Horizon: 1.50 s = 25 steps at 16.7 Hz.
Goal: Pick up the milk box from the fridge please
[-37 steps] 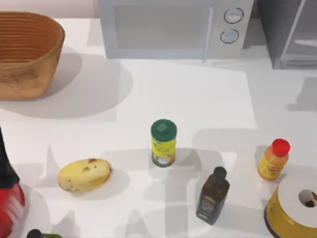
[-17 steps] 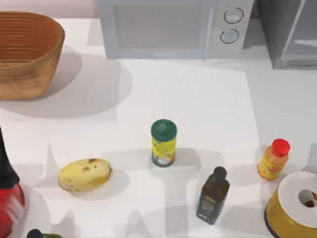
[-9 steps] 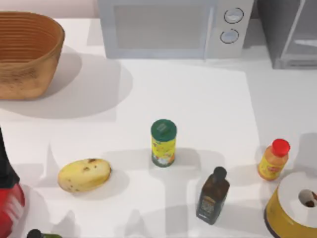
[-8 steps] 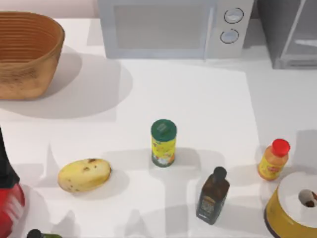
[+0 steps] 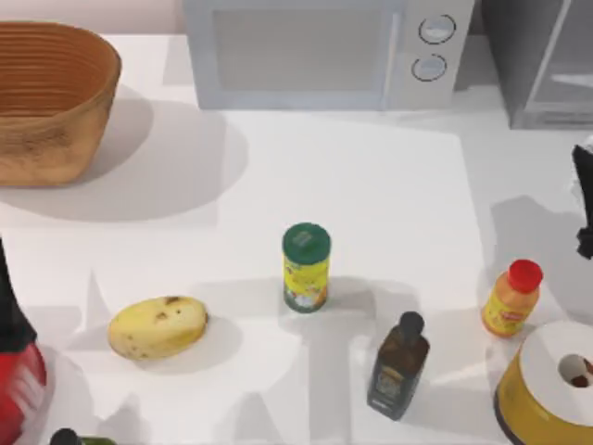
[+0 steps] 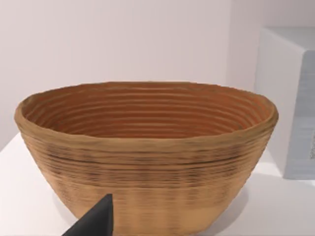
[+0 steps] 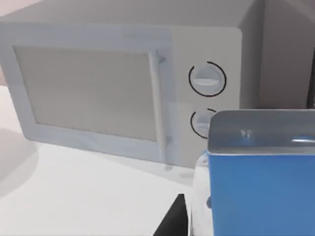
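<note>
Entering the top view at its right edge, the right gripper (image 5: 584,199) is now seen as a dark shape over the bare table, below the fridge (image 5: 547,65) and above the orange bottle (image 5: 511,298) – half a second ago that strip of the frame was unoccupied and only shadow was drifting across it. A broad new shadow is also cast on the table to the left of the gripper. In the right wrist view the milk box (image 7: 261,187) is shown very near the camera, blue-faced with a pale grey top, set in front of the microwave (image 7: 123,88) and its two knobs; its underside is cut off by the frame edge. It is therefore judged that the carton is out of the fridge and is travelling with the arm – yet whether the right gripper is clamped on it cannot be told, since the grasp itself is not shown. If the hold is sound, the pick is judged largely done, and what is left is to bring the box clear of the fridge and the bottle. The left gripper (image 6: 93,221) is parked facing the wicker basket (image 6: 147,152) at the upper left of the table, and its state cannot be told either. Everything else on the table is unmoved.
</note>
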Available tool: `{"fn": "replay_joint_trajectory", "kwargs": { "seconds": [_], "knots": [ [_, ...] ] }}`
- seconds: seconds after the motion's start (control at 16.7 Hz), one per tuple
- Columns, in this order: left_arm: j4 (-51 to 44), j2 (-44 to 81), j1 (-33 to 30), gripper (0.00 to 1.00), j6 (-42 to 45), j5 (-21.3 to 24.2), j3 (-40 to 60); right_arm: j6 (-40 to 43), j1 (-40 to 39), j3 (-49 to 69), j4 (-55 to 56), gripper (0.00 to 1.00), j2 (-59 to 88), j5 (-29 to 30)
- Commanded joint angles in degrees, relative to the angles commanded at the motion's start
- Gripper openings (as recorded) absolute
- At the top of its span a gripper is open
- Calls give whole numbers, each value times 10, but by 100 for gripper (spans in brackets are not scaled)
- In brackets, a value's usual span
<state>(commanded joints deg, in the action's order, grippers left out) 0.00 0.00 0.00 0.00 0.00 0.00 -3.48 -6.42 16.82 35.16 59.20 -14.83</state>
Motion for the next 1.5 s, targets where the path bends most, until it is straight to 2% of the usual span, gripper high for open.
{"fn": "replay_joint_trajectory", "kwargs": {
  "seconds": [0.66,1.14,1.5],
  "knots": [
    [0,0,0,100,0,0,0,10,-56,109,233,0,382,-120],
    [0,0,0,100,0,0,0,14,-12,233,428,0,616,-186],
    [0,0,0,100,0,0,0,21,16,284,499,0,706,-225]
  ]
}}
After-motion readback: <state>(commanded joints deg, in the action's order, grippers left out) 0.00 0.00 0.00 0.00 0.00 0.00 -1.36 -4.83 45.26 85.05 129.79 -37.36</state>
